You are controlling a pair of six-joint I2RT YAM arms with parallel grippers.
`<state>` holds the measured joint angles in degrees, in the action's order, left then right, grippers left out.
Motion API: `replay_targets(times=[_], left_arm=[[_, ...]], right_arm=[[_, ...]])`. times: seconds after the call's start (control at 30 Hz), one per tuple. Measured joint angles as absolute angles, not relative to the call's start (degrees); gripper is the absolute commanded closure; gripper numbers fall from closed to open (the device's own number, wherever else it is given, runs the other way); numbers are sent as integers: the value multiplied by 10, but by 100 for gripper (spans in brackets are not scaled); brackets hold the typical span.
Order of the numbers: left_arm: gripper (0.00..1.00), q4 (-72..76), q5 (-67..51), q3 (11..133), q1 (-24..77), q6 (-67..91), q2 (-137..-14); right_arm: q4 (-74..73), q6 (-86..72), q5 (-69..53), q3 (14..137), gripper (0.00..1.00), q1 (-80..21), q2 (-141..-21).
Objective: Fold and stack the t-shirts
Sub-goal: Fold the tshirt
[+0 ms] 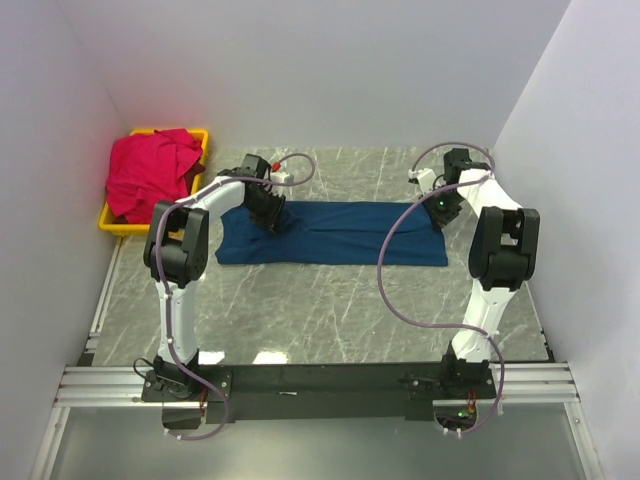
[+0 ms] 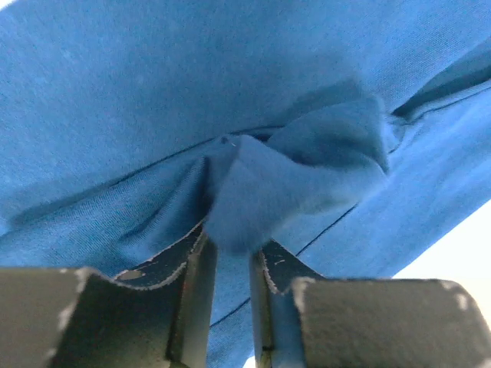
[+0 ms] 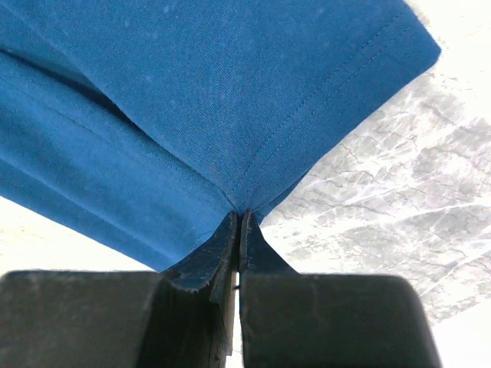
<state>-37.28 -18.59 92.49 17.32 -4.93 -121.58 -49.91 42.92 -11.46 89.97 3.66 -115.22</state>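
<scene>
Marble table (image 1: 330, 310) first, and across its middle lies the navy t-shirt (image 1: 330, 235), a long flat band with its long axis running left to right; which end is the collar, I can't tell. It's light, limp cloth that will sag and crease, so it's best held at edges and corners. The red-pink t-shirt (image 1: 150, 175) sits heaped in the yellow bin (image 1: 110, 222), far left. The left gripper (image 2: 232, 249) pinches a bunched fold at the band's left end. The right gripper (image 3: 239, 218) is clamped tight on a hemmed corner at the right end.
</scene>
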Motion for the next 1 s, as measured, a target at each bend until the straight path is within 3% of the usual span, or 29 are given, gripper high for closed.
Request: replay_targets(times=[0.4,0.5,0.63,1.0], left_arm=[[74,-367,-182,914,170,-49,-1216],[73,-367,-182,914,169,-49,-1216],[73,-367,-183,914,169,-49,-1216],[72,-369,-185,914,169,-49,-1216]], right_arm=[[-498,427,-116,900,100,53,-1150],[-499,422,-117,902,92,56,-1150],[-506,416,-119,922,71,56,-1150],[-507,414,-114,934,69,56,-1158]])
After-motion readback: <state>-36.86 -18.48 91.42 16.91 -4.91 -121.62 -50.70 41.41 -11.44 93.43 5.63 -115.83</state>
